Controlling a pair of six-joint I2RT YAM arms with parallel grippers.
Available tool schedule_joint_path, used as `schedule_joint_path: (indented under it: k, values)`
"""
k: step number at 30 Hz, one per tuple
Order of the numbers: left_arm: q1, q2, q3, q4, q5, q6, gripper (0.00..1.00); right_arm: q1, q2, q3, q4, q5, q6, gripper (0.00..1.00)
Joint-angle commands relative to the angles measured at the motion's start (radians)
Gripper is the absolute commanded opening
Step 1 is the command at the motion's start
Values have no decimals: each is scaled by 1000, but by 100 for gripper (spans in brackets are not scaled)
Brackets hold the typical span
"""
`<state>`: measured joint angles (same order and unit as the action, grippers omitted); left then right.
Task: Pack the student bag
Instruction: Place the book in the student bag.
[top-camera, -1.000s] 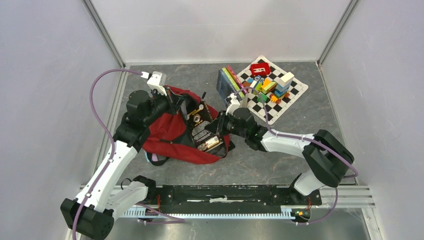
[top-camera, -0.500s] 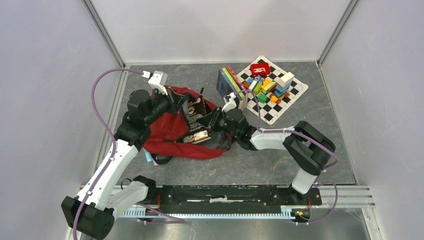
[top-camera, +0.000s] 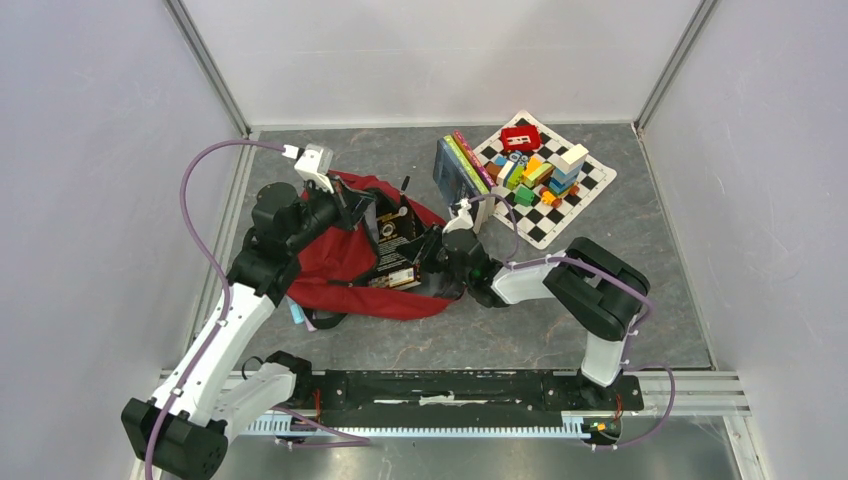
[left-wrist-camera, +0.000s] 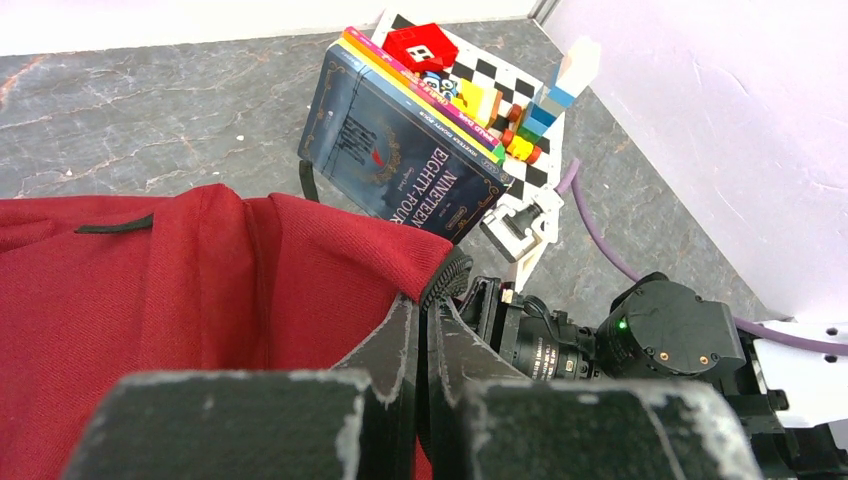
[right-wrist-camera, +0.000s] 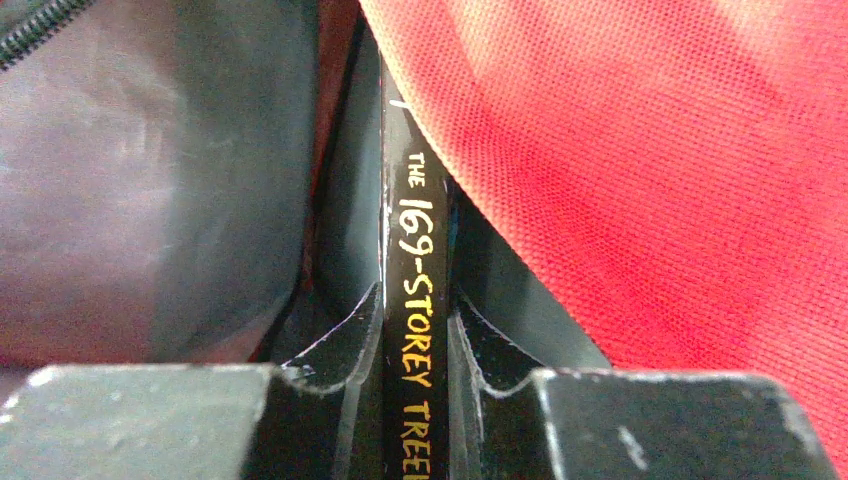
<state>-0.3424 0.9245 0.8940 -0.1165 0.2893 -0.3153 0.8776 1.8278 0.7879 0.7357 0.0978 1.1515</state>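
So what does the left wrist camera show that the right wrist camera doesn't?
Only the left wrist view shows the Nineteen Eighty-Four book fronting a book stack, the toy blocks on the checkered mat, and the left gripper pinching the student bag at its rim. Only the right wrist view shows the right gripper clamped on a black book with a spine lettered The 169-Storey, and the grey lining. Both show the bag's red fabric.
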Motion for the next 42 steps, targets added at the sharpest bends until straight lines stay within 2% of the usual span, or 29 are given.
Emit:
schedule_joint_path:
  k: [1, 6, 13, 20, 24, 29, 35, 39, 42]
  values:
    - [3, -29, 10, 110, 2, -8, 2, 11, -6, 64, 155, 41, 38, 0]
    - [2, -21, 9, 112, 6, -7, 2, 14, 36, 134, 245, 23, 68, 0]
    - [2, -29, 15, 85, -34, 39, 2, 16, 212, 234, 301, -93, 149, 0]
    - [3, -22, 20, 80, -28, 32, 2, 17, 260, 258, 184, -95, 41, 0]
    - [2, -9, 23, 81, -12, 25, 2, 21, 252, 288, 146, -84, -24, 9]
    - [3, 3, 20, 89, -3, 12, 2, 46, 265, 395, 17, -18, -174, 23]
    - [3, 16, 22, 90, 6, 7, 2, 52, 299, 403, 12, 0, -205, 30]
    - [2, 13, 23, 83, -2, 12, 2, 53, 258, 358, 34, 21, -252, 44]
    - [3, 10, 22, 77, -19, 21, 2, 54, 191, 293, 56, 62, -316, 62]
